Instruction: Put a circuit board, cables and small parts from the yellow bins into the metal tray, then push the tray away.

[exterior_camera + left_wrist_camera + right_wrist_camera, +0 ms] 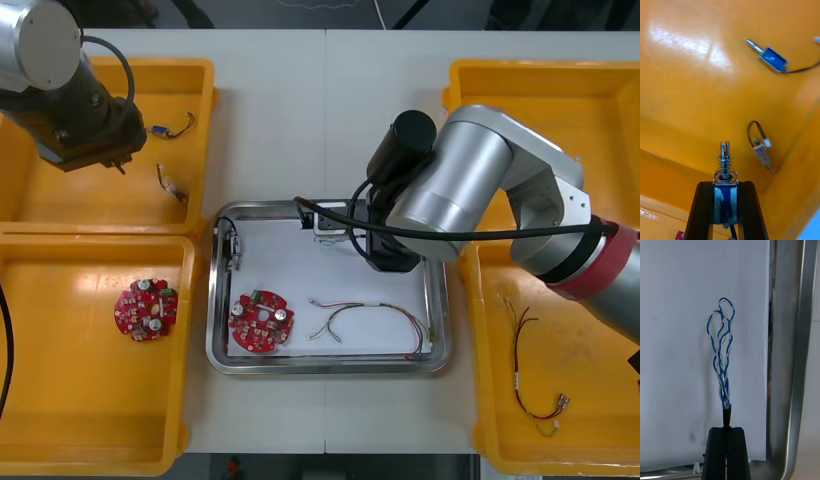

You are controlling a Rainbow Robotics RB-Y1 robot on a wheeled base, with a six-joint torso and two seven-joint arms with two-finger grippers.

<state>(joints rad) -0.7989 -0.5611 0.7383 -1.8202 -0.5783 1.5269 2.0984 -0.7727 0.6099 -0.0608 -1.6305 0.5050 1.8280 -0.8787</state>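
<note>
My right gripper (388, 256) hangs over the far right part of the metal tray (222, 356). In the right wrist view it (727, 430) is shut on the black sleeve of a twisted blue and white cable (722, 352), which stretches out over the tray's white inside, beside the shiny rim (790, 382). In the tray lie a round red circuit board (261, 322), a red and pale cable (372, 318) and a small metal part (233, 246). My left gripper (98, 160) is above the far left yellow bin (205, 75), shut (725, 184) on a small metal part (725, 195) with a blue body and a spring.
Two more small metal parts (773, 59) (762, 150) with black leads lie on the far left bin's floor. A second red board (146, 308) sits in the near left bin (60, 450). Thin red cables (530, 372) lie in the near right bin (490, 440).
</note>
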